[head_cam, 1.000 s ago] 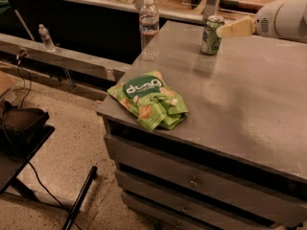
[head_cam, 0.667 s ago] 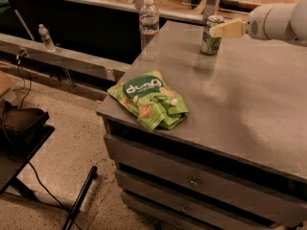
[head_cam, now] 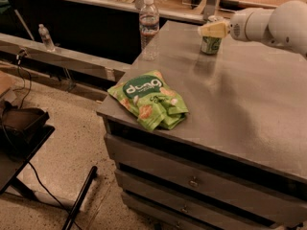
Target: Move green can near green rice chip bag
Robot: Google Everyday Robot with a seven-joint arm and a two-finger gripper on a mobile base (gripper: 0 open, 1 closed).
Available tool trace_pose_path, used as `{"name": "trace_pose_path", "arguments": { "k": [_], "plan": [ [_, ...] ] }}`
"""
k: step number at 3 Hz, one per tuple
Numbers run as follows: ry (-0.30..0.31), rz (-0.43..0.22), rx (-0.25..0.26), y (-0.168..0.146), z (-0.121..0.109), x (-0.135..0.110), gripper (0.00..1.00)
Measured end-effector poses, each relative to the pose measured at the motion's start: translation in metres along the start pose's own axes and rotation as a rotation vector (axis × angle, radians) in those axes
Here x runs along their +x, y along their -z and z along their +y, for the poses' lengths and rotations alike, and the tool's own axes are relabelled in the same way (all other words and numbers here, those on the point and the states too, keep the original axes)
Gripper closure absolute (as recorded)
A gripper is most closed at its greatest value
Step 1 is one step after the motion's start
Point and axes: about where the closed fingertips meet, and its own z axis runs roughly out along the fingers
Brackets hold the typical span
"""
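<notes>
Barely begun: green can (head_cam: 210, 45) stands far back on the table (head_cam: 249, 104), well apart from the green rice chip bag (head_cam: 148, 98) at the front corner. Gripper (head_cam: 214, 29) sits at the can's top; whether it grips cannot be told. The carry across is not yet done.

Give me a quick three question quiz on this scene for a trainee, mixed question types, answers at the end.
1. True or false: the green rice chip bag lies on the table near the edge above the drawers.
2. Which is nearest the gripper, at the table's far side? A) water bottle B) green can C) green rice chip bag
3. Fill in: the green can stands ___, not tipped.
Key: 1 true; 2 B; 3 upright.
</notes>
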Motion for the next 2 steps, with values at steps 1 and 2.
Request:
{"name": "trace_pose_path", "arguments": {
  "k": [1, 2],
  "plan": [
    [-0.015, 0.009, -0.028, -0.0158, 0.0069, 0.0088, 0.41],
    [-0.010, 0.033, -0.046, -0.0154, 0.0092, 0.0165, 0.72]
  ]
}}
